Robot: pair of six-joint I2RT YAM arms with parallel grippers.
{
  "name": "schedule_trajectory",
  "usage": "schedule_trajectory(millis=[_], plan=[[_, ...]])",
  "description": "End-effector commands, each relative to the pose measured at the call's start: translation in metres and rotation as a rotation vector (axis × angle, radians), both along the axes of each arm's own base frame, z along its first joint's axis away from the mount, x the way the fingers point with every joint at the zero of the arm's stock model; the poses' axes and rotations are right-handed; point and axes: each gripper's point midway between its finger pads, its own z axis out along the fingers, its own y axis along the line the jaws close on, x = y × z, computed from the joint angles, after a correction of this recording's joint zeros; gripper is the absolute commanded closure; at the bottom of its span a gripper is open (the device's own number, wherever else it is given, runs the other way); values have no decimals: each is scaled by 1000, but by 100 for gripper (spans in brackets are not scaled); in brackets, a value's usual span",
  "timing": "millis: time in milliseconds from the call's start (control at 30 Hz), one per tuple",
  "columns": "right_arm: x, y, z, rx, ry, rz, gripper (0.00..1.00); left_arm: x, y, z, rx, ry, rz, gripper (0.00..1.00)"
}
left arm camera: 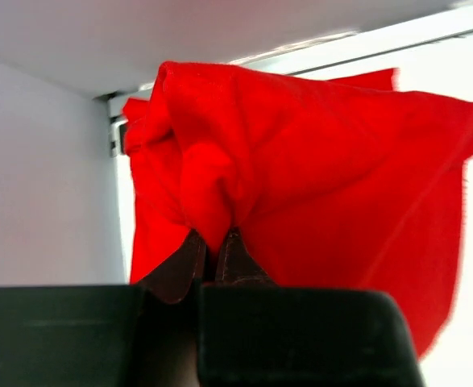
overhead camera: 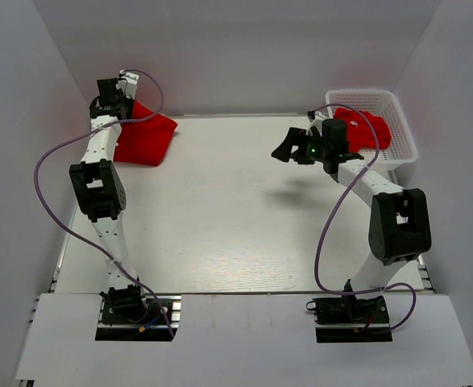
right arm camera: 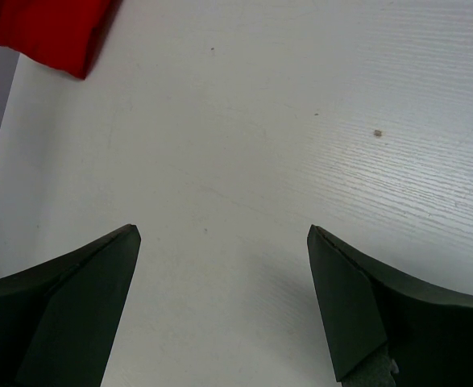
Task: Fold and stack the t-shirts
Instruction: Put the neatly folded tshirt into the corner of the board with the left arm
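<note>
Overhead view of a white table (overhead camera: 220, 218) with two arms mounted at its 6 o'clock edge. The left arm (overhead camera: 99, 189) reaches to the 10 o'clock corner, and the right arm (overhead camera: 397, 226) bends toward 2 o'clock. One red t-shirt (overhead camera: 146, 139) lies bunched at 10 o'clock, a fold of it pinched in the left claw (left arm camera: 214, 242), whose jaws are closed tight on the cloth. A white mesh basket (overhead camera: 403, 133) stands at 2 o'clock and holds a second red t-shirt (overhead camera: 367, 127). The right claw (right arm camera: 224, 234) hangs just at 9 o'clock of the basket above bare table, jaws spread wide and holding nothing.
</note>
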Motion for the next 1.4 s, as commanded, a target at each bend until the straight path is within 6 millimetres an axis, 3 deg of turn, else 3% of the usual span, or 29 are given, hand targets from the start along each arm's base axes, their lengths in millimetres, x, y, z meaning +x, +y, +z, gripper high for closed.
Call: schedule_trajectory(millis=[0,133,400,433,467,533,600,800,933,1000,1033,1167,1200,1233,1267,1300,1333,1367], plan=[[12,7,13,21,-27,20,10,9,27,38,7,-110,94,100],[18,11,8,26,-13,31,10,10,41,19,-9,-90,135,100],[29,17,3,35,13,56,10,18,65,3,0,-104,225,100],[29,18,2,34,13,60,10,18,72,2,11,-106,265,85],[29,19,3,34,10,64,10,19,75,6,13,-118,284,62],[29,20,3,33,9,70,10,17,77,-3,9,-100,309,0],[29,19,3,27,9,70,10,17,76,2,-9,-114,320,0],[24,17,7,13,-1,78,10,13,73,49,-64,-208,349,0],[17,14,7,2,-5,82,10,7,48,62,-80,-191,313,0],[12,11,7,-23,6,78,10,-2,30,71,-176,-172,274,0],[9,9,6,-38,8,77,10,-8,23,63,-216,-145,266,0],[-3,-9,-10,-115,63,20,10,-31,-39,68,-373,-112,185,0],[-10,-11,-19,-133,90,15,10,-36,-66,69,-388,-105,159,0],[-16,-15,-26,-153,120,4,10,-50,-83,44,-405,-38,158,0],[-20,-22,-27,-192,112,-16,10,-70,-113,36,-443,-11,150,0],[-28,-24,-35,-215,133,-14,10,-71,-114,61,-472,-68,151,0],[-34,-31,-37,-265,132,-26,10,-95,-146,27,-482,16,123,0],[-39,-32,-40,-291,133,-26,10,-108,-161,24,-494,18,109,0]])
